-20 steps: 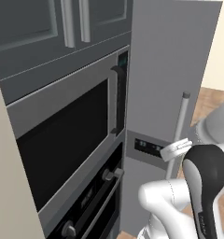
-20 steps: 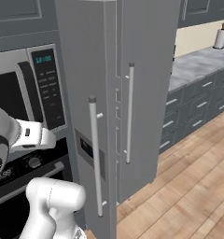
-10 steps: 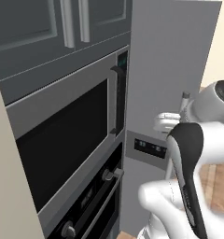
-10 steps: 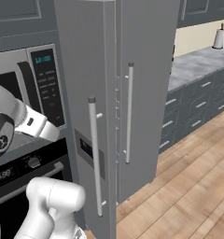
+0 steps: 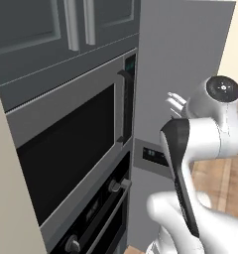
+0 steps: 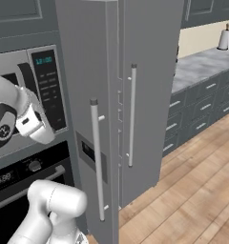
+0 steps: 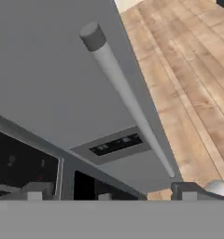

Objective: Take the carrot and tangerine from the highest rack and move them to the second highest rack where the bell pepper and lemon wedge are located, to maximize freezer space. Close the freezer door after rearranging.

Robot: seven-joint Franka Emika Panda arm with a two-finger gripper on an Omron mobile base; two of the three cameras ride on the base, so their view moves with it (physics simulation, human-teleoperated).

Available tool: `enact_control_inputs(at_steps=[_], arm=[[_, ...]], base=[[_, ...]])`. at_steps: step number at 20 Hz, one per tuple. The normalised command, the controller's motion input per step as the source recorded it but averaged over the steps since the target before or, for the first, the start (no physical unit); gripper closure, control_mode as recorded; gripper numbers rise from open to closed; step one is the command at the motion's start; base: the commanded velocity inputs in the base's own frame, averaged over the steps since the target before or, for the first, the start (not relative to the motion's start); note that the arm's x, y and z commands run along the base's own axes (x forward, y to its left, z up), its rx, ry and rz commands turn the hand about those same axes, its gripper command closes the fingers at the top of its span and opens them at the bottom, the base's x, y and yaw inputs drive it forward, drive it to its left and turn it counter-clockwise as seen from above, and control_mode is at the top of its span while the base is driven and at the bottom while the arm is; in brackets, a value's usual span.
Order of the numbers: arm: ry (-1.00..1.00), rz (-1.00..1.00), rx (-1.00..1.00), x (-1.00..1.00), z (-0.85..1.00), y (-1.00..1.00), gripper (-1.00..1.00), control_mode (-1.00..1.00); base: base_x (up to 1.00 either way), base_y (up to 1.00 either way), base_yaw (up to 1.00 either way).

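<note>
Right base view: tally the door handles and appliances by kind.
Fridge door handles: 2, the left handle and the right handle
Fridge: 1
Microwave: 1
Oven: 1
Total: 5

freezer door (image 6: 92,71): flat matt grey, smooth, like brushed metal. its handle (image 7: 125,95): pale grey bar, smooth, satin sheen, darker end cap. dispenser panel (image 7: 115,144): dark, glossy inset. microwave (image 5: 66,149): grey metal-look frame, black glossy window. floor (image 6: 197,190): light wood planks, visible grain, matt. countertop (image 6: 200,64): speckled grey, stone-like. robot arm (image 5: 210,134): glossy white plastic shell, dark joints.
</note>
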Motion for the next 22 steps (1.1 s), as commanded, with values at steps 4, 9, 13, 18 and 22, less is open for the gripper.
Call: enact_control_inputs(at_steps=[4,9,13,18,22], arm=[[-0.22,-0.58,0.36,0.4,0.0,0.0,-1.0,-1.0],[-0.16,-0.53,0.38,0.59,-0.01,-0.01,-1.0,-1.0],[-0.05,-0.39,0.35,0.6,-0.1,-0.24,-1.0,-1.0],[0.0,-0.25,0.36,0.56,-0.09,-0.36,-1.0,-1.0],[-0.02,-0.09,0.37,0.62,-0.14,-0.37,-1.0,-1.0]], base=[[0.0,0.0,0.0],[0.0,0.0,0.0],[0.0,0.0,0.0],[0.0,0.0,0.0],[0.0,0.0,0.0]])
